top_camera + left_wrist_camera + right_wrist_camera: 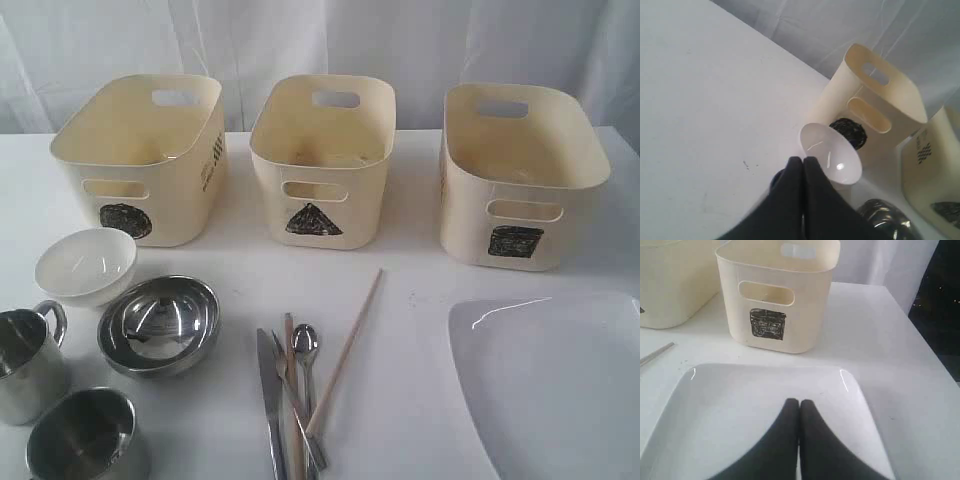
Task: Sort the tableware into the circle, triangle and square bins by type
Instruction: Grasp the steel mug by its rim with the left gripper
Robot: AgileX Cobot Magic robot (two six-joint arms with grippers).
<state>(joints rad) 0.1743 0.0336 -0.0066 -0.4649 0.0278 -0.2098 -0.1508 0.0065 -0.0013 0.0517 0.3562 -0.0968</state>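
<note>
Left end effector hovering, fingers pressing together, gripping nothing. Small white bowl sitting just ahead of tips, a little off to one side. Circle bin standing right behind bowl, toward counter's back left corner. Left arm sitting nearer bowl.

Right end effector likewise closed on nothing, hanging over plate at front right corner, square bin lying straight ahead.

Exterior view showing no arms. It alone is showing chopsticks, knife and spoon lying lengthwise at front edge middle.

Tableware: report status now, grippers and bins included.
Left gripper shut, empty, near white bowl. Right gripper shut, empty, above plate. Circle bin, triangle bin, square bin: no tableware seen inside, nothing blocking them.
</note>
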